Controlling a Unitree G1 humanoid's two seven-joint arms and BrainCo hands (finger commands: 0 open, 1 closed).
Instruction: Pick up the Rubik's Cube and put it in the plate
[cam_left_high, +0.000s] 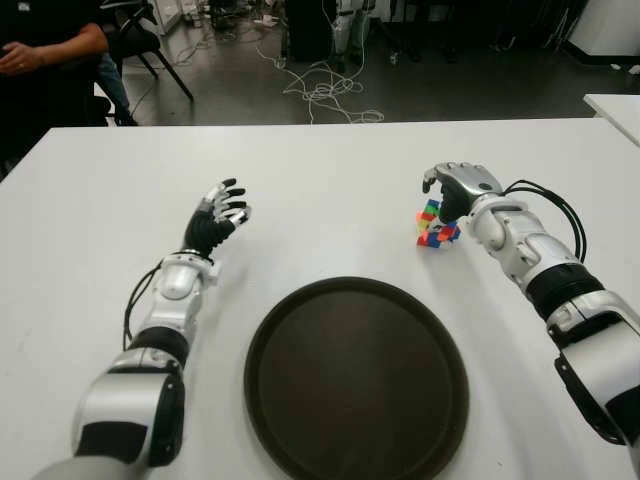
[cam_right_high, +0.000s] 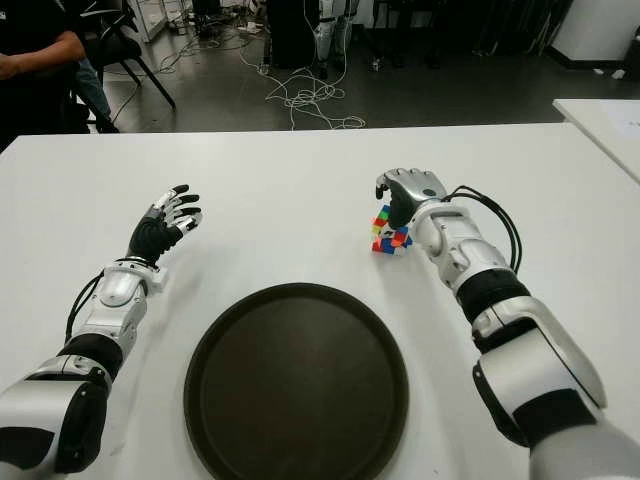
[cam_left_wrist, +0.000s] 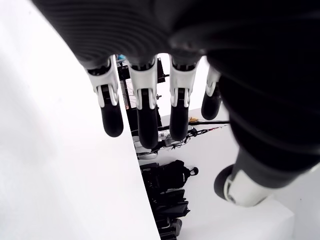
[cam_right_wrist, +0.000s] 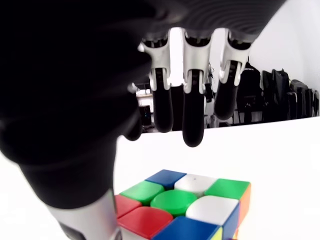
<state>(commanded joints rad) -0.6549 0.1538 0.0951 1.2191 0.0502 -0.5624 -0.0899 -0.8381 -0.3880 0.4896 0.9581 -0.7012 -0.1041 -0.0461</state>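
Note:
The Rubik's Cube sits on the white table, right of centre and beyond the plate's far right rim. My right hand hovers over it from the right. In the right wrist view the fingers hang straight above the cube without touching it, and the thumb comes down beside the cube's red corner. The round dark brown plate lies near the front edge and holds nothing. My left hand shows left of the plate with spread fingers, holding nothing.
A person in dark clothes sits by a chair beyond the table's far left corner. Cables lie on the floor behind the table. Another white table's corner shows at the far right.

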